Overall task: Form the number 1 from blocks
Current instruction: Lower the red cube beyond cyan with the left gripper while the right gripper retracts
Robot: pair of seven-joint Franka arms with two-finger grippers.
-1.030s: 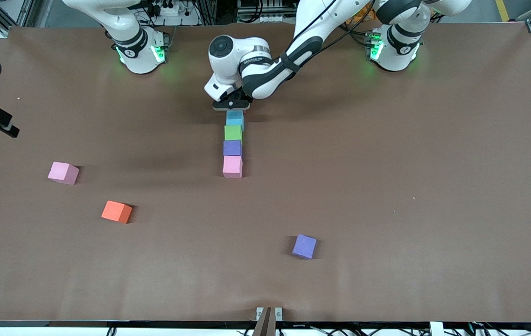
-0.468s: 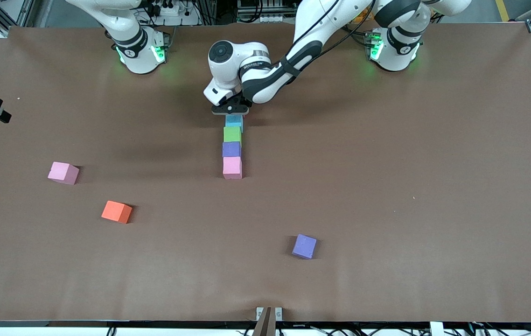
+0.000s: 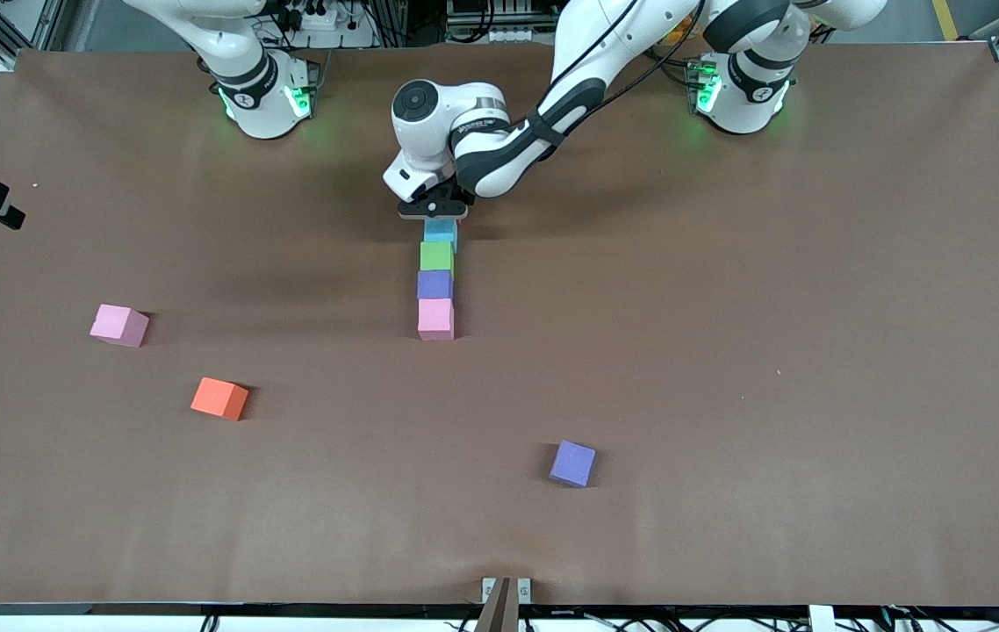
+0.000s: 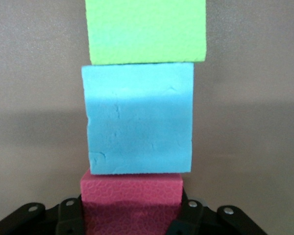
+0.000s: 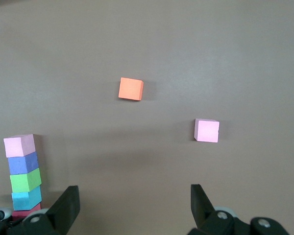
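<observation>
Brown table (image 3: 728, 351): red block (image 4: 131, 200) pinched in left gripper (image 3: 434, 209), touching blue block (image 3: 442, 232) at column's end nearest bases. Right gripper (image 5: 132, 205) waits, jaws spread, above table. You'll find foam light, squashy; grip flat sides gently.

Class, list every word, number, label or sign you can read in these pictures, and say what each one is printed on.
None can be read.
The left arm carries small dark lettering on its white wrist section: too small to read.
The blocks are plain, with no markings.
</observation>
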